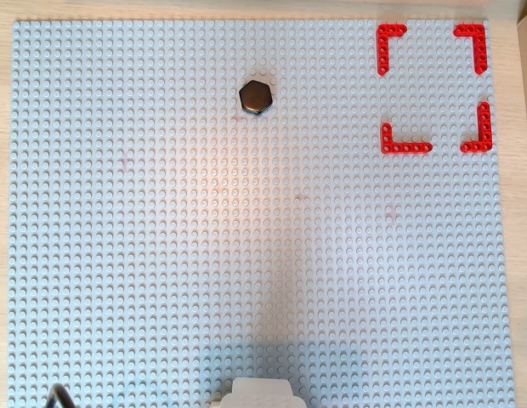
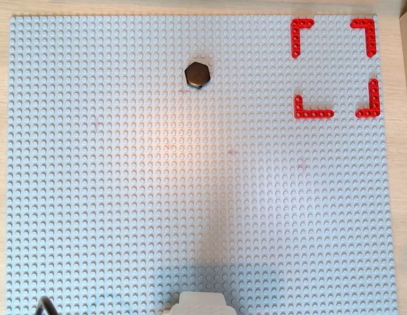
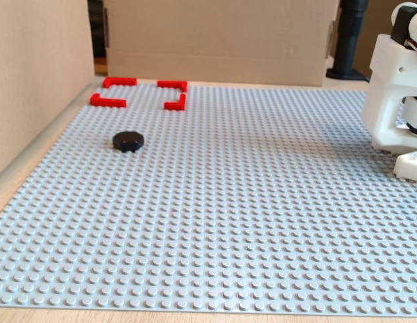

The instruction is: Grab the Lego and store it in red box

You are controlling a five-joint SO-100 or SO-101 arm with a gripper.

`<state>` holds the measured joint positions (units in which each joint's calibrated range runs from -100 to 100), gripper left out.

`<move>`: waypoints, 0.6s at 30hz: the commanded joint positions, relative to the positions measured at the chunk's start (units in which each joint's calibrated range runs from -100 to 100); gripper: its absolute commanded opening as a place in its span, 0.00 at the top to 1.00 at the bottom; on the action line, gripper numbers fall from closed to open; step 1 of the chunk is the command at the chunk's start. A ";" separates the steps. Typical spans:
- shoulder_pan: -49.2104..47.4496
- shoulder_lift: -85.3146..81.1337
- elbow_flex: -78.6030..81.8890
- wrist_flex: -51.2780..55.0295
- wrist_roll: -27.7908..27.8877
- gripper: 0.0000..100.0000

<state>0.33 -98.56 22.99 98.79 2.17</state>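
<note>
Lego (image 1: pixel 256 98), a black hexagonal piece, lies flat on the grey studded baseplate (image 1: pixel 246 272) toward 12 o'clock in both overhead views, well apart from the arm. We see only the white arm base (image 3: pixel 397 94) at 3 o'clock in the fixed view; the pincer is outside every view. We find the red box (image 1: pixel 433 89), at 1 o'clock, holding nothing.

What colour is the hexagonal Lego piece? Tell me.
Glossy black; the Lego shows best in an overhead view.
</note>
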 commanded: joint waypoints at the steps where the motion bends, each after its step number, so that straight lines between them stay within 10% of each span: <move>1: -0.07 -0.50 0.19 0.16 0.12 0.98; 18: -0.36 -0.50 -0.90 -0.72 -0.09 0.98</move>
<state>0.18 -98.56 22.99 98.79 2.17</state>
